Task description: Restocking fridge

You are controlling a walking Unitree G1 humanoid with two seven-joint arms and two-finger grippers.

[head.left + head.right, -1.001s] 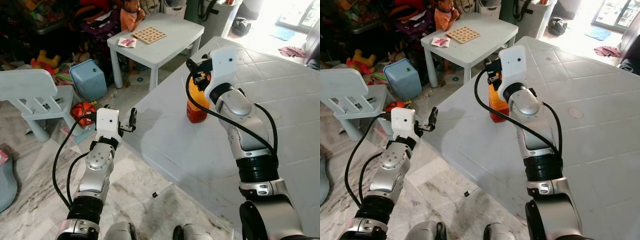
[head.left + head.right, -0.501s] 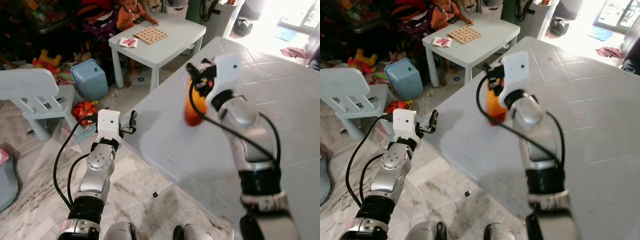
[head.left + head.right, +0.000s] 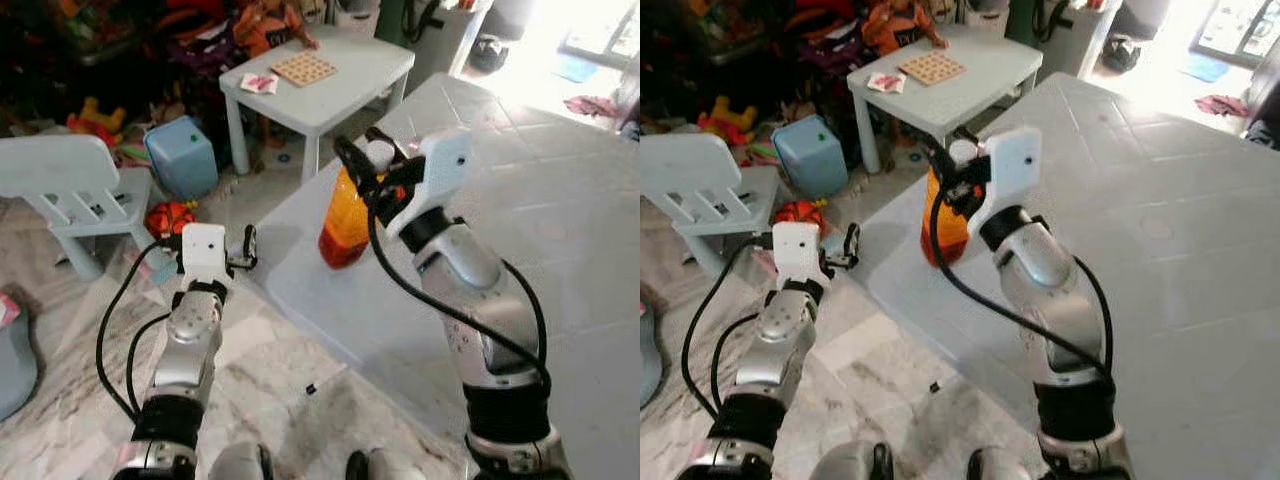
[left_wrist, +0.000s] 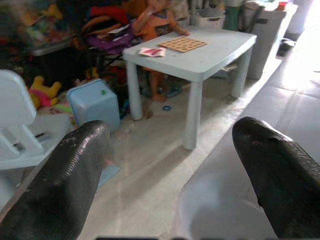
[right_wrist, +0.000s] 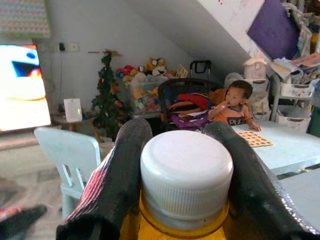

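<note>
Now lifted off the table [image 3: 560,190] near its front edge, the bottle [image 3: 343,218] is clamped by the right gripper [image 3: 372,170], ready for carrying; the left gripper [image 3: 243,250] is held open.

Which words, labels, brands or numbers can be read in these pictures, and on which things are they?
No text can be read.
Orange bottle in the right claw: no label legible.
White cap: plain, no print.
Red and white card on the small table: print too small to read.
Grid board: a pattern, nothing legible.
</note>
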